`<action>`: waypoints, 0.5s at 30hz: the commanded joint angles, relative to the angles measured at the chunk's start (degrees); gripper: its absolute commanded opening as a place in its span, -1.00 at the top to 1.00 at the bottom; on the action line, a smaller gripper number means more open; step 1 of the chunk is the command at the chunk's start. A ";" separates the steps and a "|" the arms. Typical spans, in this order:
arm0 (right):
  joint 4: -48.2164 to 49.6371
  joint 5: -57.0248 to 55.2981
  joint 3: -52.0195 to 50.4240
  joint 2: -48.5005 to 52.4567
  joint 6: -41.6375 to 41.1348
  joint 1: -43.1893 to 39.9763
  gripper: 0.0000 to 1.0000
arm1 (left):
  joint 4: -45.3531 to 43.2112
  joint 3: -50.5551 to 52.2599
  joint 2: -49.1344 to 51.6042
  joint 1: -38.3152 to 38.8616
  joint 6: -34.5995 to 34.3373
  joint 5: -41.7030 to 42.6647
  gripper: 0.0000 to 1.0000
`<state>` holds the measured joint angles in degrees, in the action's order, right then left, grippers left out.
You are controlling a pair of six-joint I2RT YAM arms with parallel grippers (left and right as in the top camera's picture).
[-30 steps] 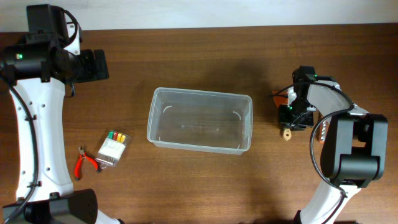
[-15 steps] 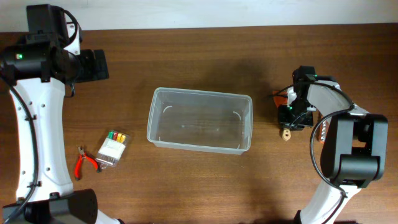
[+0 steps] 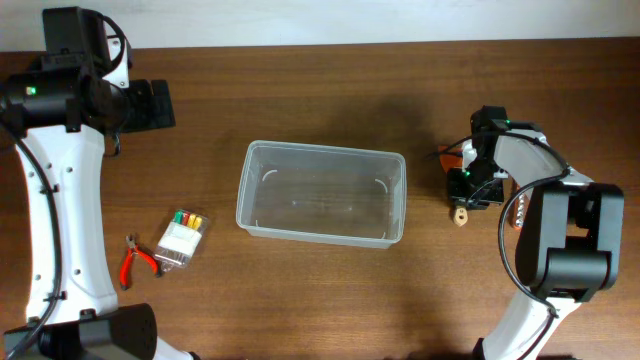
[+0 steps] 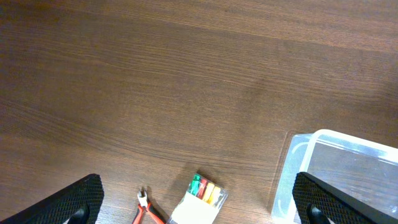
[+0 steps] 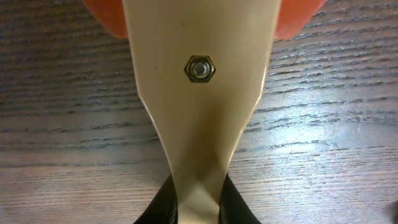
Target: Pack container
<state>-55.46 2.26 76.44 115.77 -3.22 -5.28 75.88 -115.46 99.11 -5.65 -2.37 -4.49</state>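
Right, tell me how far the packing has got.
Done: nothing; the container is empty. In hand: the right gripper is shut on a tan tool. Left: that tool, the red pliers and the pack of coloured pieces must go in; the left gripper is open.

— What carries everything?
— A dark brown bench (image 3: 320,300) with fine wood grain running across it.
— And beyond it?
— A pale strip (image 3: 400,20) along the far edge; soft light gives the wood a sheen (image 5: 311,134) up close.
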 commanded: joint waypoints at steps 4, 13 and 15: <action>-5.68 0.31 9.49 -2.73 0.09 0.07 0.92 | 0.00 0.26 0.42 -0.13 0.09 0.66 -0.98; -18.08 0.52 31.08 -12.09 13.31 8.52 0.92 | -0.17 0.24 0.42 -0.13 0.09 0.66 -0.98; -18.58 0.52 32.68 -14.27 16.63 12.63 0.92 | -0.20 0.26 0.42 -0.15 0.09 0.66 -0.99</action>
<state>-73.12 2.26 106.65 105.30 6.85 2.66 75.83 -115.44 99.11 -5.65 -2.37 -4.47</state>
